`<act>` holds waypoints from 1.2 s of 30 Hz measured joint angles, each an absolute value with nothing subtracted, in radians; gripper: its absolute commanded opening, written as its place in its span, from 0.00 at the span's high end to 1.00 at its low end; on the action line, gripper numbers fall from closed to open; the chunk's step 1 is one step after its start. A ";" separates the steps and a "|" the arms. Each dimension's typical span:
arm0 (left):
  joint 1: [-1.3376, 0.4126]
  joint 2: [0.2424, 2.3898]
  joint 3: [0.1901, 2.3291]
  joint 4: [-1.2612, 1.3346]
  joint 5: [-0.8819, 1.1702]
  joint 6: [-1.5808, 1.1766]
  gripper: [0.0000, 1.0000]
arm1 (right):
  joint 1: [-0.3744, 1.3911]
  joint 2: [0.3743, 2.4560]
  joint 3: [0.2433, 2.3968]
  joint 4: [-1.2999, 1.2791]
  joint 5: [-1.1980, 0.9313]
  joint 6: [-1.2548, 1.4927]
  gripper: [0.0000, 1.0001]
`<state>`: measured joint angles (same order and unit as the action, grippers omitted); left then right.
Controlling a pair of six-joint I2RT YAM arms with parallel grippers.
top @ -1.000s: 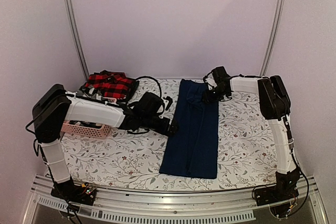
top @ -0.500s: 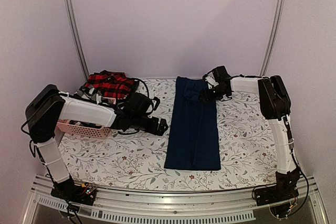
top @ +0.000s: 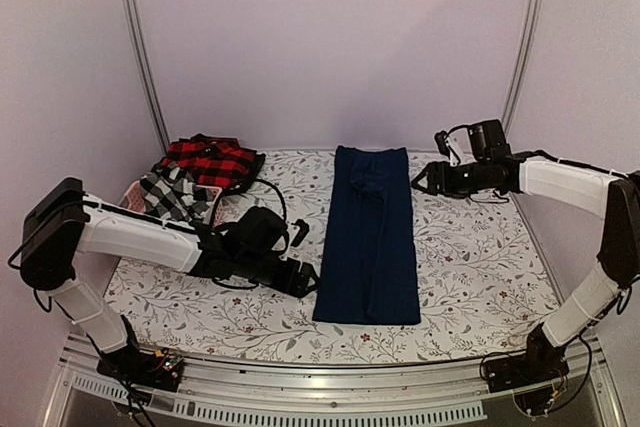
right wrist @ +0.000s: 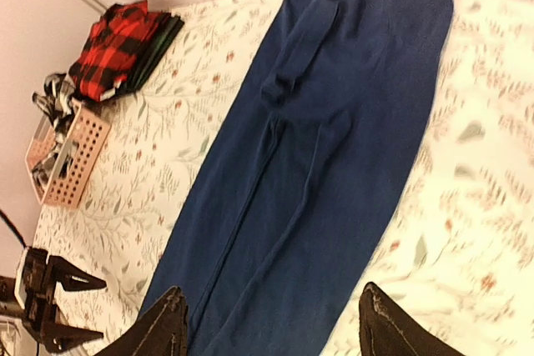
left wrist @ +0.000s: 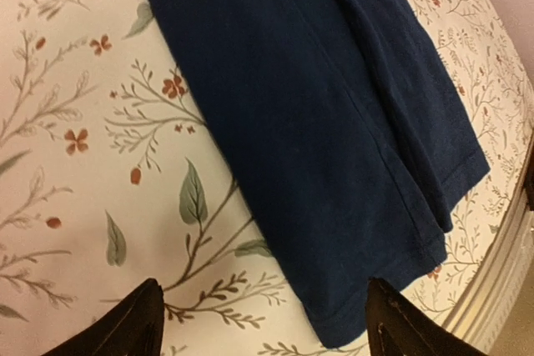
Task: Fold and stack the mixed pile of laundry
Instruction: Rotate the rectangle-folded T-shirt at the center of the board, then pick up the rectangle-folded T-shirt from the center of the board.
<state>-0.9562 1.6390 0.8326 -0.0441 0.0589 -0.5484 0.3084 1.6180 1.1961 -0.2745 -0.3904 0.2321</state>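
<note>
The navy trousers (top: 368,232) lie halved lengthwise down the middle of the table (top: 480,267), cross folds not yet made. The left gripper (top: 303,280) and right gripper (top: 420,183) stand released, empty, beside them. The plaid piece (top: 210,160) and checked shirt (top: 168,194) wait at the far-left corner. Floral cloth, plain pale walls.

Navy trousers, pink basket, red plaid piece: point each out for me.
navy trousers (top: 368,237): top external view, mid-length of the legs.
pink basket (right wrist: 73,160): right wrist view, slotted side wall.
red plaid piece (top: 210,160): top external view, its upper face.
</note>
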 measured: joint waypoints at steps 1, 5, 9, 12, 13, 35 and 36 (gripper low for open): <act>-0.963 1.627 0.819 -0.049 0.072 -0.567 0.28 | 0.325 1.573 1.119 -0.271 -0.400 0.251 0.35; -1.005 1.591 0.769 -0.062 0.144 -0.635 0.39 | 0.424 1.420 0.841 -0.299 -0.432 0.343 0.43; -1.040 1.598 0.747 -0.070 0.194 -0.696 0.46 | 0.464 1.285 0.672 -0.337 -0.458 0.425 0.49; -1.057 1.620 0.741 -0.064 0.222 -0.735 0.51 | 0.476 1.188 0.583 -0.335 -0.463 0.477 0.52; -1.062 1.630 0.741 -0.064 0.229 -0.747 0.53 | 0.484 1.168 0.558 -0.334 -0.465 0.494 0.53; -1.069 1.742 0.812 -0.017 0.256 -0.794 0.71 | 0.668 1.270 0.339 -0.047 -0.535 0.733 0.65; -1.069 1.747 0.817 -0.016 0.257 -0.793 0.74 | 0.670 1.283 0.339 -0.028 -0.541 0.736 0.67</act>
<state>-1.0695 1.7473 0.8165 -0.0162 0.2573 -0.7929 0.6701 1.2831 0.3386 -0.0277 -0.5407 0.7364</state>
